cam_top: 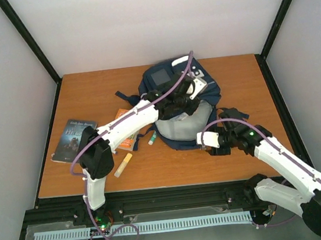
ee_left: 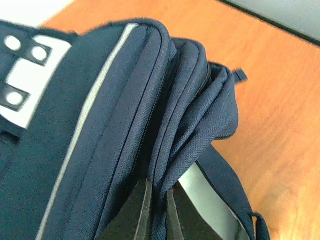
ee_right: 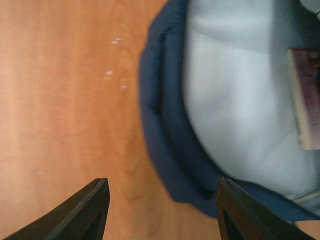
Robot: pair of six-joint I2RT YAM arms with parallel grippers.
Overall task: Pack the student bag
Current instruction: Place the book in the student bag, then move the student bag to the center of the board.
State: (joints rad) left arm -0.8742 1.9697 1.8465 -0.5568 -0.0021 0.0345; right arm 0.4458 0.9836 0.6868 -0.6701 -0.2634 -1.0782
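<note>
Student bag (cam_top: pixel 211 97) is lying toward the far middle of the counter (cam_top: pixel 93 99), its mouth gaping toward the arms and showing pale lining. The left arm (cam_top: pixel 128 119) is reaching over it, and the left jaws are pinching shut on a fold of navy fabric at the rim, holding the mouth up. The right arm (cam_top: pixel 282 157) is hovering at the bag's near right edge. The right jaws are standing well apart with nothing in them, one finger (ee_right: pixel 92 212) over bare wood and the second finger (ee_right: pixel 242 212) by the rim.

Something with a brown edge (ee_right: pixel 304 100) is sitting inside, I think a book. Left of the bag, a dark book (cam_top: pixel 74 140), an orange book (cam_top: pixel 128 137) half under the left arm, a small tube (cam_top: pixel 151 139) and a tan stick (cam_top: pixel 123 165) are lying outside.

I'd say the unpacking is partway through, between items. Next, the right arm is going to need to reach into the held-open mouth, close on an item and carry it out without knocking the left arm.
</note>
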